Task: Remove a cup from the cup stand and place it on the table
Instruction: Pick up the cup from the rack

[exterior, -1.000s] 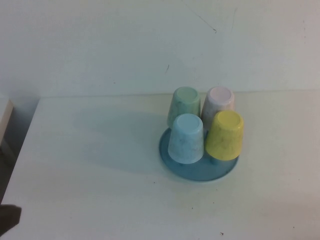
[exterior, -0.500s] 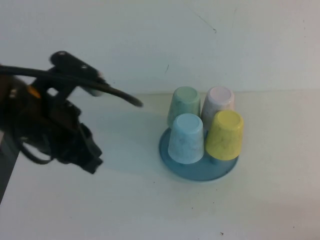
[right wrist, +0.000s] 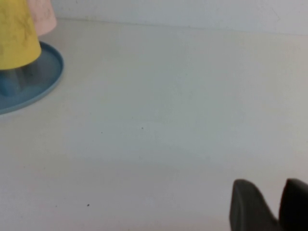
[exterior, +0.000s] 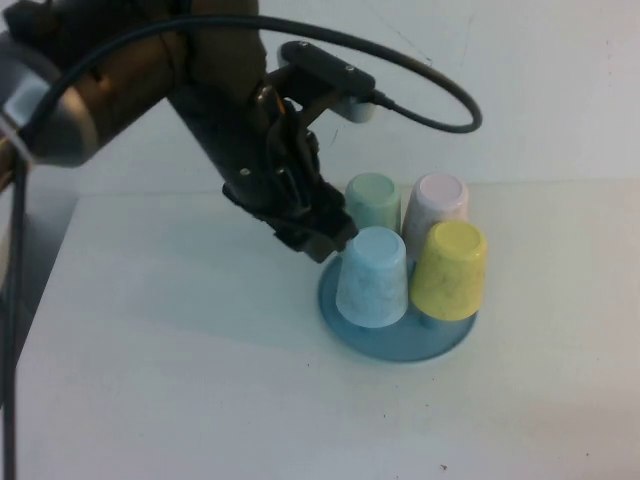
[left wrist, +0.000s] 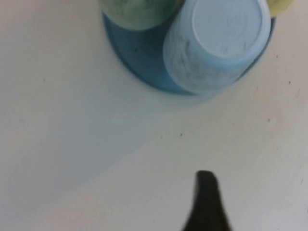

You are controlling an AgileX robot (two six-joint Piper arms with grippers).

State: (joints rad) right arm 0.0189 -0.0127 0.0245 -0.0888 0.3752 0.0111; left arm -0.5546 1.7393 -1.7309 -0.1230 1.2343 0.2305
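Note:
The light blue cup [exterior: 373, 277] sits upside down on the front left peg of the blue cup stand [exterior: 400, 342], which rests on the white table [exterior: 180, 350]. My left gripper [exterior: 318, 240] hangs just left of the blue cup, close to it and not holding it. In the left wrist view the cup [left wrist: 219, 41] and the stand [left wrist: 139, 62] lie ahead of one dark fingertip [left wrist: 205, 183]; the other finger is out of frame, so the jaws stand apart. My right gripper [right wrist: 274, 192] is part open and empty, low over the table to the right of the stand [right wrist: 43, 72].
A pale green cup [exterior: 370, 203], a pink cup [exterior: 438, 200] and a yellow cup [exterior: 450, 270] also sit upside down on the stand. The left arm's cable arcs above the cups. The table's left edge runs near the left side of the high view.
My left arm has swung in from the lower left, crossing the table to the right, until its gripper is beside the light blue cup. The cups have not moved.

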